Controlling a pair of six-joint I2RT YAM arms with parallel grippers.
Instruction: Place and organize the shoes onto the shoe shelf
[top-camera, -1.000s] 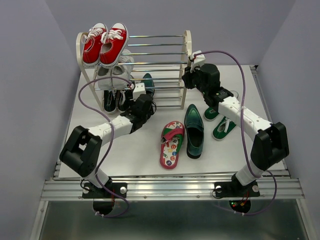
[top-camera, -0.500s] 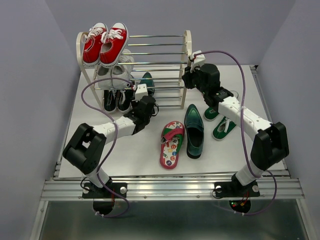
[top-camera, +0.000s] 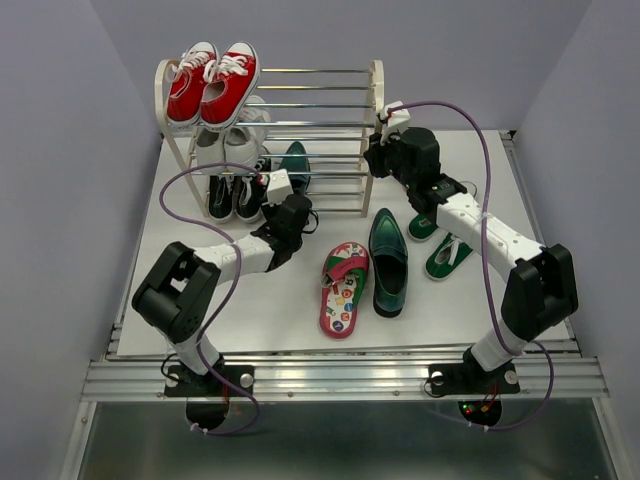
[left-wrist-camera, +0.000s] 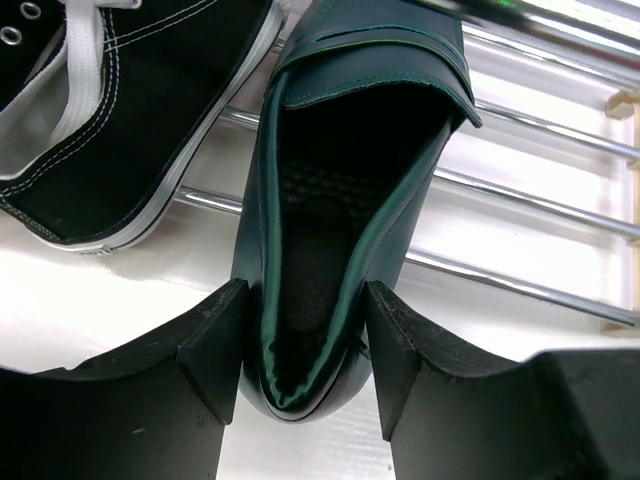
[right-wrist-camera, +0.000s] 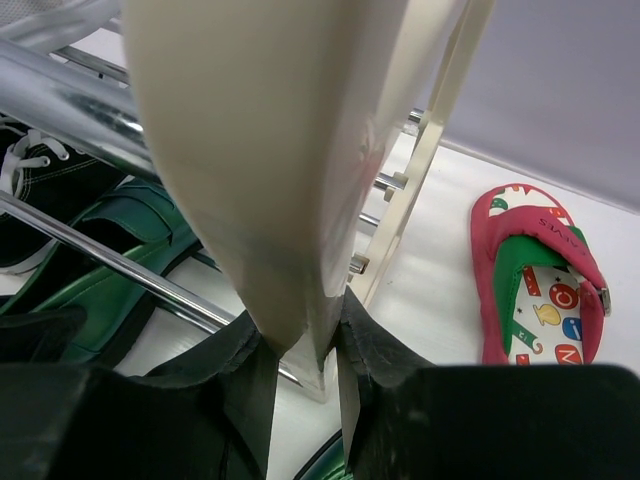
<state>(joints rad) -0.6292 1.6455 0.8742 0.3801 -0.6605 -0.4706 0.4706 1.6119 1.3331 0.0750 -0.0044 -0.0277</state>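
Clamping heel of dk green loafer, L gripper holds it on bottom rods of shoe shelf, just beside black sneaker. R gripper pinched shut on shelf's cream side frame. On worktop: 2nd loafer, pink flip-flop touching it, green sneakers by R arm.

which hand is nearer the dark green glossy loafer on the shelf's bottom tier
left: the left hand clasps the heel of the dark green glossy loafer; the right hand grips the cream shelf frame.
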